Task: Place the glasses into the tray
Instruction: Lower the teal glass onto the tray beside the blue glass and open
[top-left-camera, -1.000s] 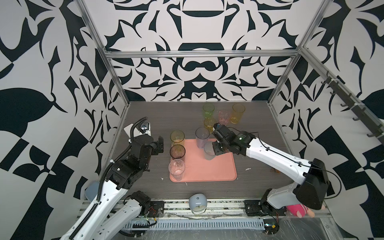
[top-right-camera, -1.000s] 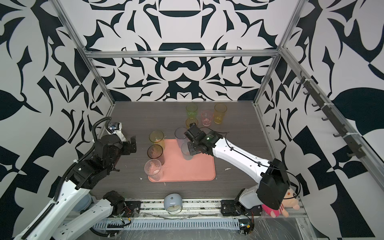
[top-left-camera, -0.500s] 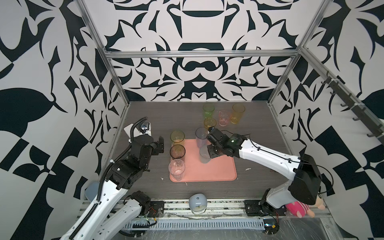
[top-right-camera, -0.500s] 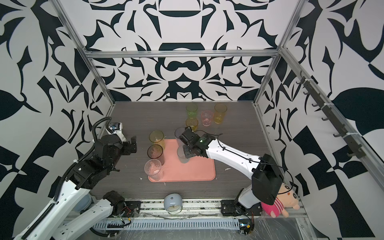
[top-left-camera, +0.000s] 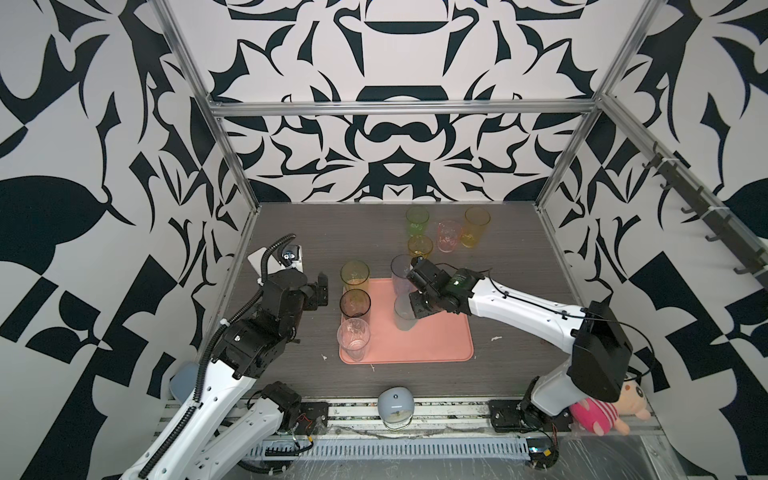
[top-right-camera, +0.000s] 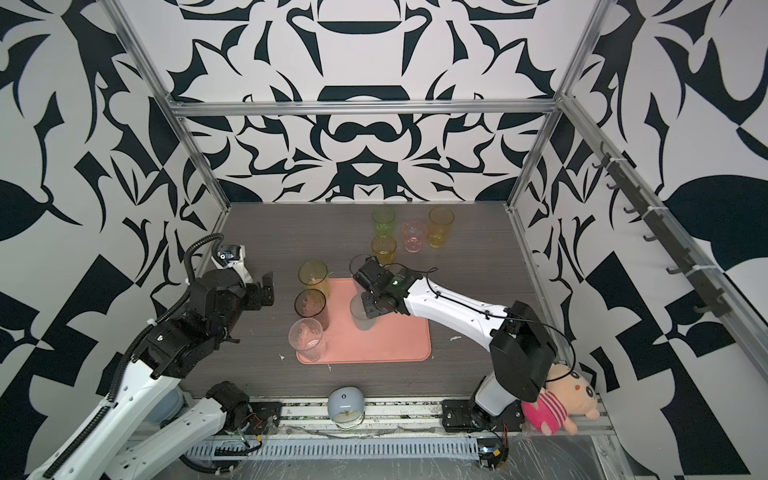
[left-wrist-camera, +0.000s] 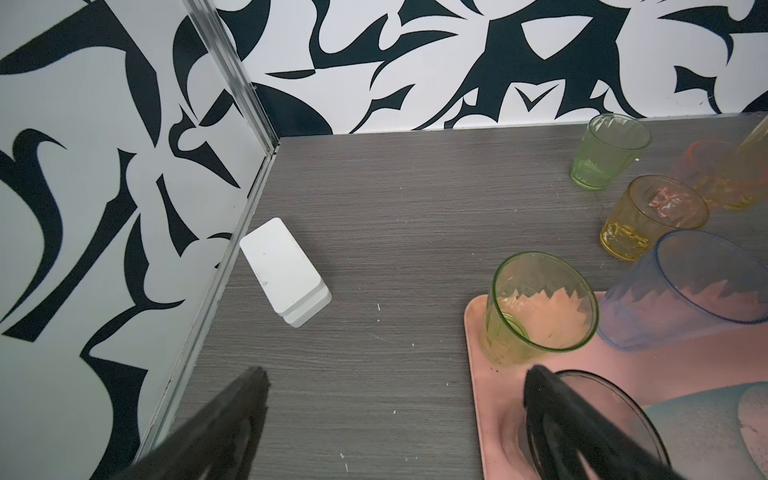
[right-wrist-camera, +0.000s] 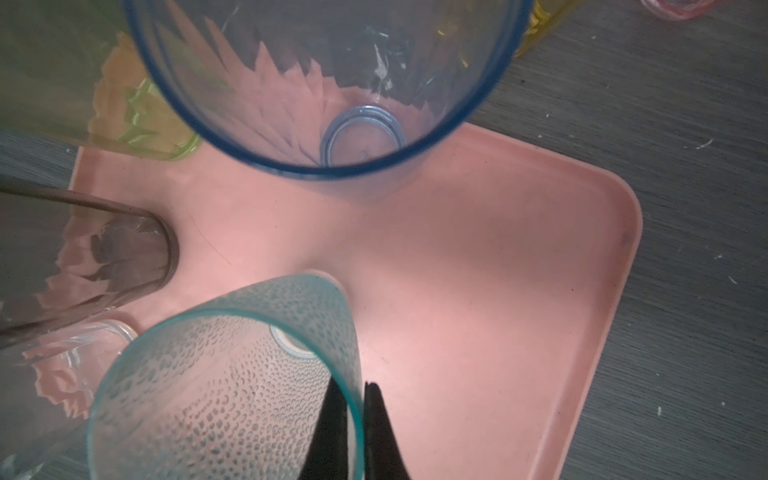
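Observation:
The salmon-pink tray (top-left-camera: 436, 340) (top-right-camera: 395, 340) lies mid-table. My right gripper (right-wrist-camera: 356, 388) (top-left-camera: 415, 303) is shut on the rim of a dotted teal glass (right-wrist-camera: 232, 374) (top-left-camera: 404, 318), one finger inside and one outside. The glass's base is at or just above the tray floor (right-wrist-camera: 478, 270). A blue glass (top-left-camera: 401, 272), a yellow-green glass (top-left-camera: 354, 274), a smoky glass (top-left-camera: 354, 303) and a clear glass (top-left-camera: 353, 338) stand in the tray. Green (top-left-camera: 417, 220), amber (top-left-camera: 419, 246), pink (top-left-camera: 449, 236) and yellow (top-left-camera: 476, 227) glasses stand on the table behind. My left gripper (left-wrist-camera: 397, 374) (top-left-camera: 322, 286) is open and empty, left of the tray.
A white box (left-wrist-camera: 286, 272) lies by the left wall. A pale dome gadget (top-left-camera: 395, 405) sits at the front edge and a plush toy (top-left-camera: 602, 411) by the right arm's base. Patterned walls close three sides.
My right gripper has carried the teal glass leftward and toward the front, a short way near the tray's middle. The left arm has not moved.

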